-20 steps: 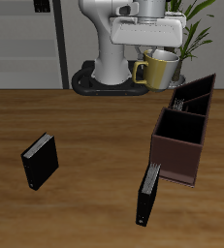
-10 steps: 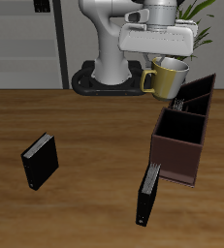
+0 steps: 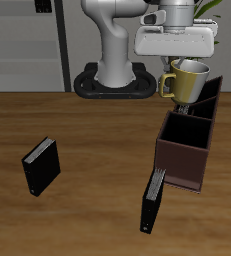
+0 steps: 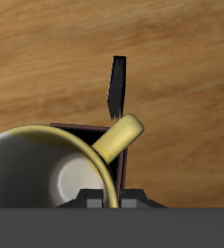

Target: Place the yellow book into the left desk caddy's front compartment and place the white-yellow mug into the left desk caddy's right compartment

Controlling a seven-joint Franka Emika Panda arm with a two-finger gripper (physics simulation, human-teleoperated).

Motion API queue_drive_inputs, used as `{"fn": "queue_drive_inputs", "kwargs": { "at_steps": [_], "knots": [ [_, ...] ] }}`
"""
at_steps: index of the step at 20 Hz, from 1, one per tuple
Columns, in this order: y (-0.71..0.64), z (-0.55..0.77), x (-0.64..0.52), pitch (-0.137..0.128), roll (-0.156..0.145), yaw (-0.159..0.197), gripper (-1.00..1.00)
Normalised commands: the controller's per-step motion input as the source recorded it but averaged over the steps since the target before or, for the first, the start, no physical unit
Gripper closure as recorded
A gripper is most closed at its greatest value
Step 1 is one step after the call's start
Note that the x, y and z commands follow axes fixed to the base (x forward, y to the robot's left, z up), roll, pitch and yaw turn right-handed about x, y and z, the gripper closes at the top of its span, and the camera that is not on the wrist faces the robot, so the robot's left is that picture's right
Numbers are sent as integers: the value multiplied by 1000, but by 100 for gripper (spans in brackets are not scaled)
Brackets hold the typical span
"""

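White-yellow mug (image 3: 187, 80) clamped at rim between fingers (image 3: 184, 66), hanging below; rigid, glossy, likely slippery, light.

exterior: front, high, wide | wrist: close, looking down | shared: white-yellow mug (image 3: 188, 80) (image 4: 55, 170)
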Motion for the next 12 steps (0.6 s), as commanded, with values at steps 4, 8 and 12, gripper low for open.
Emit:
{"fn": "queue_drive_inputs", "kwargs": {
  "at_steps": [4, 8, 12],
  "knots": [
    [107, 57, 164, -29, 40, 9, 100],
    [63, -74, 59, -16, 42, 17, 100],
    [92, -212, 90, 19, 25, -3, 100]
  ]
}}
